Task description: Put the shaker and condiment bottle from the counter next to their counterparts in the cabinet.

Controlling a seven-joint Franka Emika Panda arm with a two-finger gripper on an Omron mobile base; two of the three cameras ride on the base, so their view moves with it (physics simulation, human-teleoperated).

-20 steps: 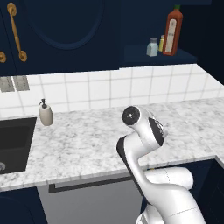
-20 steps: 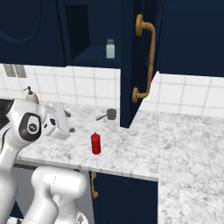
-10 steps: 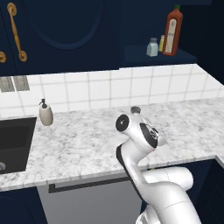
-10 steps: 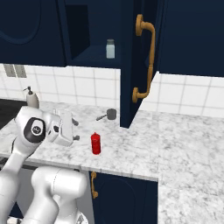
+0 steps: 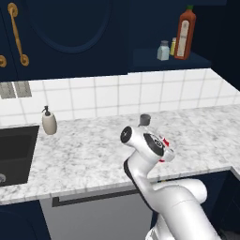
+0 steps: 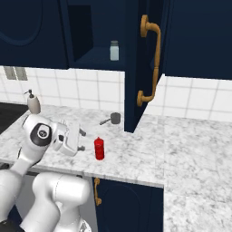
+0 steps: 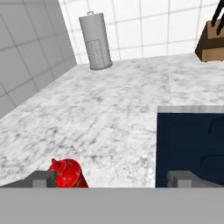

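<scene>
While I watch from base, gripper (image 6: 81, 140) hangs low over marbled white-grey table (image 6: 190, 154), jaws spread wide, nothing held. Condiment bottle (image 6: 99, 148): glossy red, cylindrical, narrower cap, upright near table's front edge, just beside fingertips (image 7: 41, 178); on hand view only its top shows, rest cut off. Shaker (image 6: 114, 50): squat, glassy grey, silvery cap, on navy cabinet (image 5: 164, 58) shelf, beside yellow shaker (image 5: 173, 46) and tall red-brown bottle (image 5: 185, 33). Small grey cup (image 6: 115, 118) on table; can't make out detail.
</scene>
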